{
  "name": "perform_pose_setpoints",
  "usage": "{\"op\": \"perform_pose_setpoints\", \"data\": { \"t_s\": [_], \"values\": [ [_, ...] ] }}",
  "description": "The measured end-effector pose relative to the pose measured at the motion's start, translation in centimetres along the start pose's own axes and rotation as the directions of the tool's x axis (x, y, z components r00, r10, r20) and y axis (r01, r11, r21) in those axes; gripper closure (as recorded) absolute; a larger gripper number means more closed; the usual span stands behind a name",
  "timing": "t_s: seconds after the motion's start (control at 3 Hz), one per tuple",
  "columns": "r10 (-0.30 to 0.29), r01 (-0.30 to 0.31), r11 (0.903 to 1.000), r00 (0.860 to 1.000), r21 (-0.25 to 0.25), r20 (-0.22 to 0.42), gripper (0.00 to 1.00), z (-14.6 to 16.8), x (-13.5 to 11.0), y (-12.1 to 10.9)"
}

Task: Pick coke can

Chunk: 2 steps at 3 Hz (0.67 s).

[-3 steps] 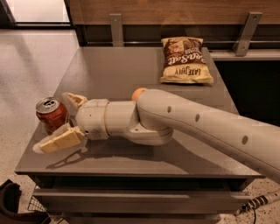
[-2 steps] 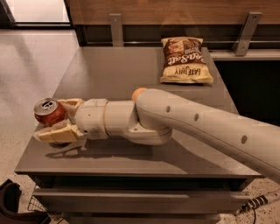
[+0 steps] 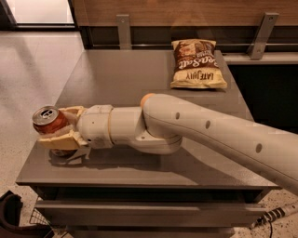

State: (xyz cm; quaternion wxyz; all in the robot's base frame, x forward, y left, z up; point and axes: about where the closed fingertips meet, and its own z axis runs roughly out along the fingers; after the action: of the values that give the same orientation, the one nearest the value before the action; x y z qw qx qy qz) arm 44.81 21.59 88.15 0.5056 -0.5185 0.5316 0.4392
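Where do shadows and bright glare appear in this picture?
Camera view: a dark shadow lies on the table under the gripper, shut on the coke can near the left edge; bright glare washes the floor at top left.

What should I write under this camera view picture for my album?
The gripper clamps the coke can at the left edge of the table, chip bag behind.

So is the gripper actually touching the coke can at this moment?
Touching. The camera view shows the gripper near the table's front left corner, with its fingers pressed against both sides of the coke can and no gap visible.
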Motion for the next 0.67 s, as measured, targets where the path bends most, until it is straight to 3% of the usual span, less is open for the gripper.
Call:
{"op": "perform_pose_setpoints", "data": {
  "t_s": [0.33,0.67],
  "values": [
    [-0.002,0.002,1.0000,1.000,-0.003,0.000,1.00,0.14,-0.11,0.15],
    [-0.003,0.003,1.0000,1.000,-0.006,0.001,1.00,0.19,-0.20,0.17]
  ]
}}
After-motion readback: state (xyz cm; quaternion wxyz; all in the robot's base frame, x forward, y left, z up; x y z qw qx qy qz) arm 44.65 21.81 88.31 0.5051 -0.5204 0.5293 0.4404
